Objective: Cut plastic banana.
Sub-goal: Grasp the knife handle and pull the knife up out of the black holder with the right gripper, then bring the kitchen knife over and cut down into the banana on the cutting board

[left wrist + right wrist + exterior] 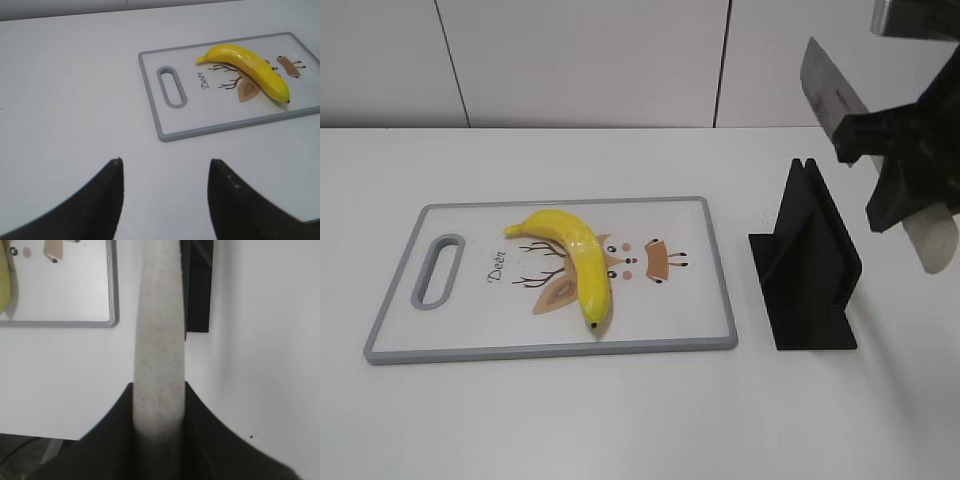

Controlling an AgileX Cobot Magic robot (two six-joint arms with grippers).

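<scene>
The plastic banana (pixel 575 255) is glossy yellow and lies diagonally on the white cutting board (pixel 470 300), dark tip toward the front. It also shows in the left wrist view (pixel 250 67) and as a sliver in the right wrist view (pixel 4 285). My right gripper (pixel 900 160) is shut on a knife, held in the air above and right of the black knife stand (pixel 810 270). The blade (pixel 830 90) points up-left and the pale handle (pixel 932 240) (pixel 160 340) runs through the jaws (pixel 159 390). My left gripper (pixel 165 162) is open and empty over bare table, short of the board's handle end (pixel 165 115).
The black knife stand stands upright just right of the board, with its slot empty, and shows in the right wrist view (pixel 197 290). The board has a grey rim (pixel 114 290) and a handle slot (pixel 438 270) at its left end. A white wall runs behind the table.
</scene>
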